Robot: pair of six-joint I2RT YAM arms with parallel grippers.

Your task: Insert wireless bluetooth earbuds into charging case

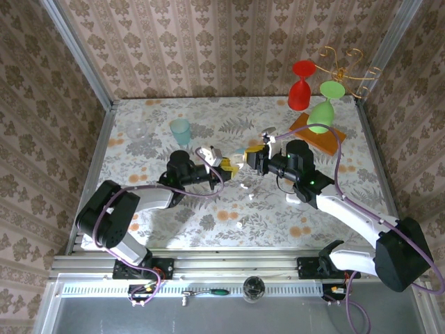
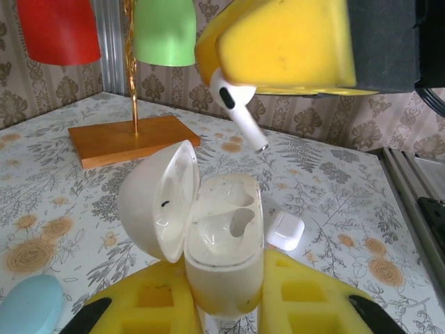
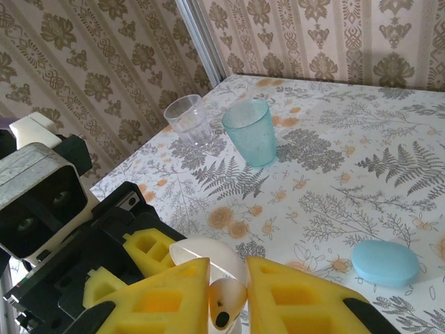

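**Wallpapered pen, floral table: earbud poised over open case**

Floral-print table, patterned wallpaper behind and at both sides.

Task things:
- Left tool: foam pads pressed onto the lower body of the charging case. The lid is swung open to one side. The sockets face up and look empty.
- Right tool: pads pinching one earbud by its bulb head. The stem hangs free, slanting down toward the case, just above it and not touching.
- Spare earbuds lie loose on the table, between the tools and the near edge.

Handling (judgement):
- The earbud looks very light, hard and glossy, so it may slip or pivot in soft foam.
- The head is the right place to hold it, since the stem stays free to enter a socket.
- The stem's tilt will need matching to the socket.
- The case also looks light, rigid and smooth. It is best held low on the body, clear of hinge and lid, as it is now.

Pose: both arms reach in from the near edge and meet about mid-table, tools nose to nose, forearms raised off the top.
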